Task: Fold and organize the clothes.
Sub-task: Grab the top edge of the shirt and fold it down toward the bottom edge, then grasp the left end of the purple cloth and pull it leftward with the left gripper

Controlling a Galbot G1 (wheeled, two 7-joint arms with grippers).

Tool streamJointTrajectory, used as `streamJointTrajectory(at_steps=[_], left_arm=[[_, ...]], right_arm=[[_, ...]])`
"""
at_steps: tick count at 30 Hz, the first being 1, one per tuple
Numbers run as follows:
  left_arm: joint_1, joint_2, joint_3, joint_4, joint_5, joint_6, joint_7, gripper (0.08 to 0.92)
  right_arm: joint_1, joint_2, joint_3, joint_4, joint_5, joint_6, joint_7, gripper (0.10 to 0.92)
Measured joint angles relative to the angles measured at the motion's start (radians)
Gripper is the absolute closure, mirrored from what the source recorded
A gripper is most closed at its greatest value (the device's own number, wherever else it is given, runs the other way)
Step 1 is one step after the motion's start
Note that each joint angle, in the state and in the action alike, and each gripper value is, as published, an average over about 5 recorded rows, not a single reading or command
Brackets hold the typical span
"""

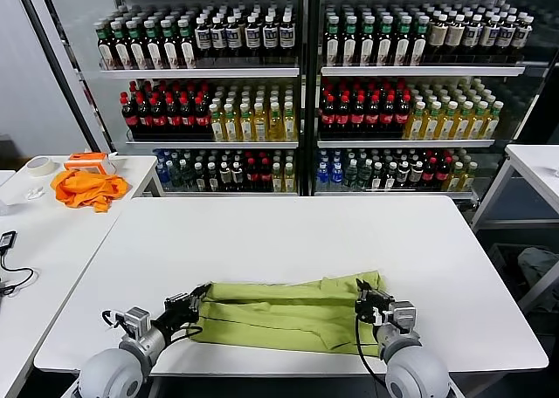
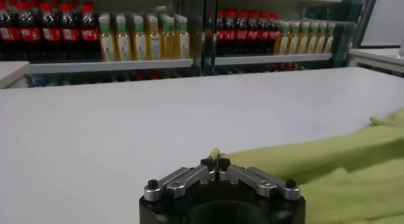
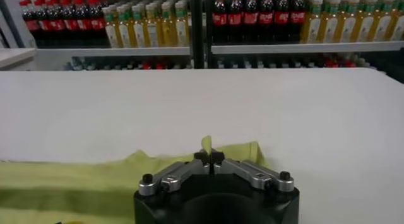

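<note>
Shirt: we see the lime T-shirt (image 1: 288, 315) folded into a long band on the white desk (image 1: 288, 241), near its front edge at about 6 o'clock; its long axis runs from 9 to 3 o'clock.
Left claw: our left claw (image 1: 194, 304) sits at the band's 9 o'clock end, fingertips (image 2: 207, 163) pressed together on a small peak of the green cloth.
Right claw: our right claw (image 1: 367, 300) is at the 3 o'clock end, fingertips (image 3: 217, 158) likewise pinched on a raised fold of the shirt.
Side desk: at 10 o'clock an orange cloth (image 1: 86, 188) lies beside a tape roll (image 1: 38, 165).
Shelves: at 12 o'clock, racks hold rows of bottles (image 1: 218, 119).
</note>
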Motion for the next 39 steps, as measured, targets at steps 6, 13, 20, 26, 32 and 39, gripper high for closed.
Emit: streamJointTrajectory(at_steps=[6, 13, 20, 26, 32, 39], left_arm=[[0.012, -0.007, -0.016, -0.024, 0.007, 0.009, -0.020, 0.705], [0.007, -0.030, 0.004, -0.059, -0.022, 0.019, -0.136, 0.497], [0.012, -0.064, 0.060, -0.067, -0.041, 0.034, -0.307, 0.298], [0.021, -0.079, 0.091, -0.085, -0.048, 0.049, -0.397, 0.184], [0.020, -0.085, 0.107, -0.089, -0.051, 0.062, -0.445, 0.294], [0.021, -0.091, 0.120, -0.094, -0.056, 0.075, -0.470, 0.493]], right_arm=[[-0.038, -0.003, 0.019, 0.037, -0.033, 0.011, -0.011, 0.693], [-0.114, 0.011, 0.041, 0.110, -0.106, 0.033, -0.013, 0.493], [-0.191, 0.017, 0.064, 0.174, -0.164, 0.050, -0.018, 0.303], [-0.223, 0.024, 0.076, 0.194, -0.193, 0.061, -0.019, 0.207], [-0.238, 0.028, 0.082, 0.201, -0.212, 0.071, -0.020, 0.203], [-0.248, 0.031, 0.085, 0.202, -0.223, 0.080, -0.023, 0.203]])
